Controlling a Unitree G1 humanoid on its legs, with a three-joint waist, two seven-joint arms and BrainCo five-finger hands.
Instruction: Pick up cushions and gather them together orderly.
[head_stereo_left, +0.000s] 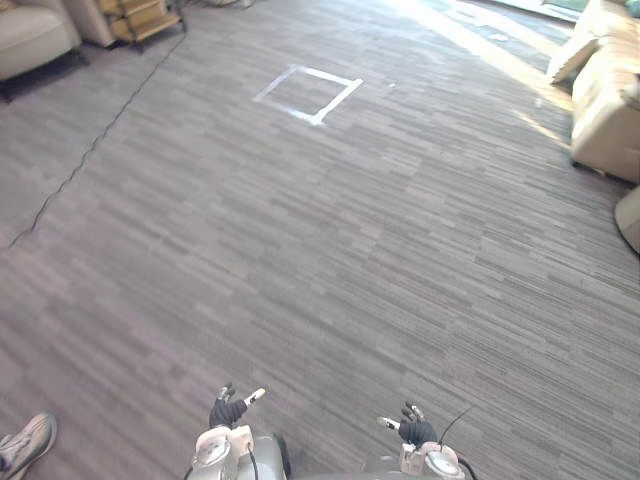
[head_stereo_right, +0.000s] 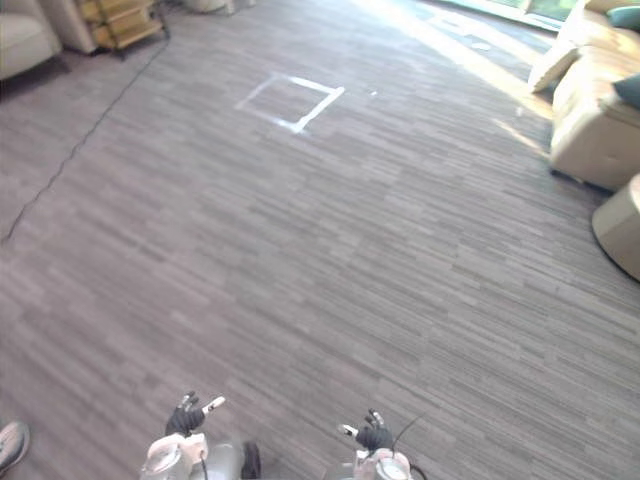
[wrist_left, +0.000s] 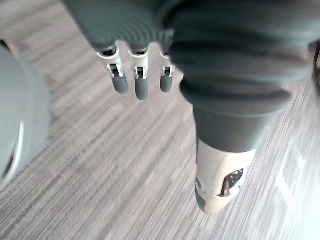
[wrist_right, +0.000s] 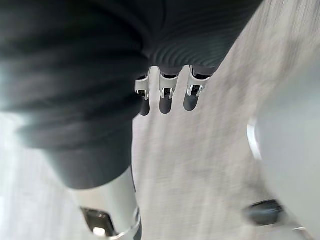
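Cushion (head_stereo_left: 572, 58), cream, lay against the far end of the beige sofa (head_stereo_left: 605, 110) at the right edge of your head views. A second, dark teal cushion (head_stereo_right: 628, 90) sat further along the same sofa. Both were well apart from your hands. Your left hand (head_stereo_left: 228, 408) and right hand (head_stereo_left: 413, 428) hung low at the near edge of the view, over the grey striped floor (head_stereo_left: 330, 260). In the wrist views the left fingers (wrist_left: 141, 85) and the right fingers (wrist_right: 166, 100) were nearly straight and relaxed, thumbs held apart, with nothing in either grasp. A white tape square (head_stereo_left: 307, 92) marked the floor ahead. A pale armchair (head_stereo_left: 30, 35) and a wooden rack (head_stereo_left: 140, 18) stood far left, and a person's shoe (head_stereo_left: 25, 445) showed near left.
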